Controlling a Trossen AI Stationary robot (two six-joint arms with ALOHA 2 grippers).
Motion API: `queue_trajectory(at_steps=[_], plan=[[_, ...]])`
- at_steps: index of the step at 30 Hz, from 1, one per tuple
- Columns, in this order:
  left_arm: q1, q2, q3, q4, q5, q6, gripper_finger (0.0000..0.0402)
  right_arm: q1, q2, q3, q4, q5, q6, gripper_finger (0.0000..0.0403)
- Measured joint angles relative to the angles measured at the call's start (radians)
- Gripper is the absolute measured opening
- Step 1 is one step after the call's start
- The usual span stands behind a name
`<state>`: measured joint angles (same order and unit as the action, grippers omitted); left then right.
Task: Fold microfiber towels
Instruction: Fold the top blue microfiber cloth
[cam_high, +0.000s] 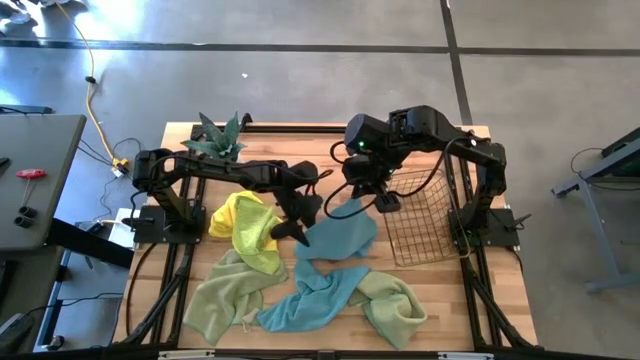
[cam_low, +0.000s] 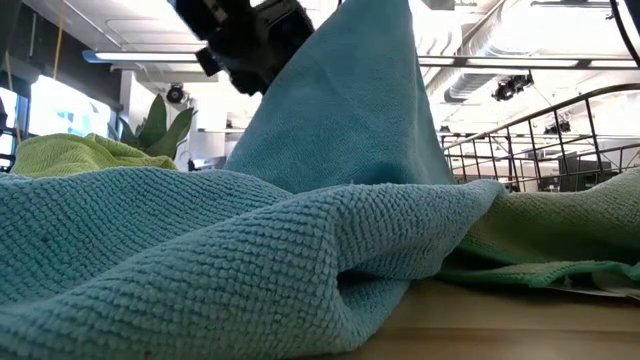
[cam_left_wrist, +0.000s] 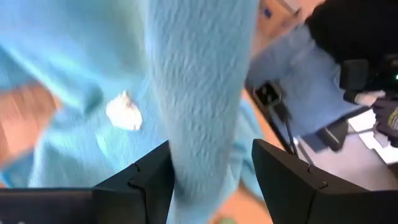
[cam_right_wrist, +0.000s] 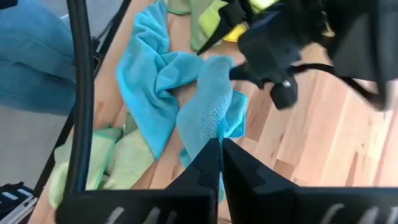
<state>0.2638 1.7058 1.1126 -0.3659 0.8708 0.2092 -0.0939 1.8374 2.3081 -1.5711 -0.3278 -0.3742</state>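
A blue towel lies crumpled on the surface, and a second blue towel hangs beside the yellow towel. The right fingers pinch its corner tight. The left fingers stand apart around it, so a hard pull could make that small pinch slip.

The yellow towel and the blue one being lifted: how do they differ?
The blue towel hangs stretched from the right gripper, jaws shut on its edge; the yellow towel lies crumpled on the table. The left gripper, jaws open, straddles the blue towel, not the yellow towel. Both are soft cloths.
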Motion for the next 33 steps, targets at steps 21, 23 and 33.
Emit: queue_trajectory(at_steps=[21, 23, 33], plan=[[-0.01, -0.03, 0.0, 0.112, 0.173, -0.28, 0.0182, -0.005, 0.0, 0.0, 0.0, 0.008, 0.149, 0.0], [-0.019, -0.032, 0.001, 0.137, 0.102, -0.337, 0.0165, -0.005, 0.0, 0.0, 0.0, 0.008, 0.149, 0.0], [-0.026, -0.039, 0.0, 0.155, 0.064, -0.475, 0.0026, -0.005, -0.001, 0.0, 0.0, 0.023, 0.13, 0.0]])
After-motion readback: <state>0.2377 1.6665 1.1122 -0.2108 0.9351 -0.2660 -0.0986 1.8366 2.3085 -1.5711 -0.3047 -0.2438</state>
